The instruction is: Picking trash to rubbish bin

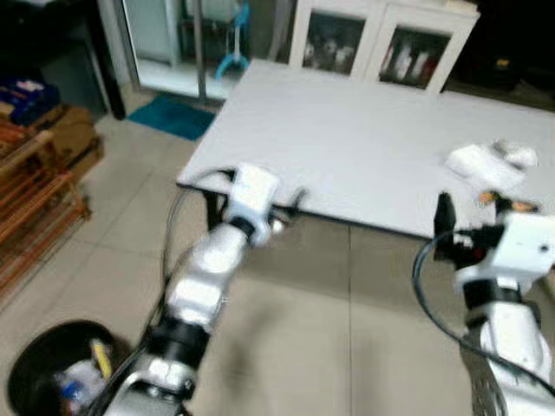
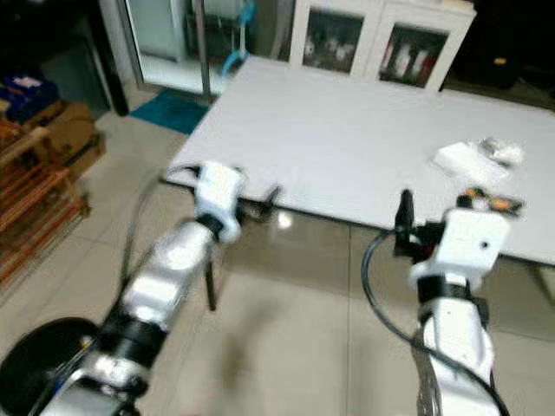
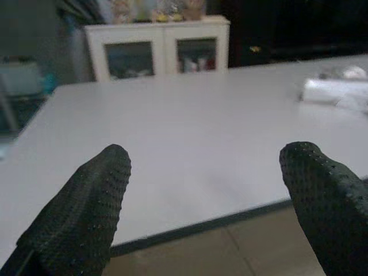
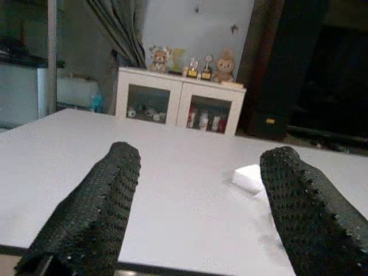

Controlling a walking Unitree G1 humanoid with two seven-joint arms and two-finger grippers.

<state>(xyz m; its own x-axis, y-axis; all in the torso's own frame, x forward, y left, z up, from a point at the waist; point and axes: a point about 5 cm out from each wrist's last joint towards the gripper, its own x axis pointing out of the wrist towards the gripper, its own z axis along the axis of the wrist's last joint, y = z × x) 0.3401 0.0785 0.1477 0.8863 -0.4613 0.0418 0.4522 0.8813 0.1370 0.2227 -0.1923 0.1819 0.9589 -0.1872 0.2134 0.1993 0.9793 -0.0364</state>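
- A small heap of white crumpled trash lies on a large white table, toward the table's right side. It sits just beyond the right gripper and a little to its right, near but not touched.
- A smaller dark and orange scrap lies on the table nearer the robot, just past the right wrist. It is too blurred to identify.
- The right gripper is raised at the near table edge, pointing across the tabletop. Its two black fingers are spread wide with nothing between them.
- The left gripper hovers at the table's near left corner, well apart from the trash. Its fingers are also spread wide and hold nothing.
- A round black rubbish bin stands on the tiled floor behind and below the left gripper, beside the left arm. It already holds some litter.
- A white glass-door cabinet stands beyond the far edge of the table.
- Judged step: the approach to the trash; nothing is picked up yet.
- The next move likely calls for the right gripper to reach forward and slightly right, lower over the white heap, and close on it. The carry would then cross to the bin on the robot's left.
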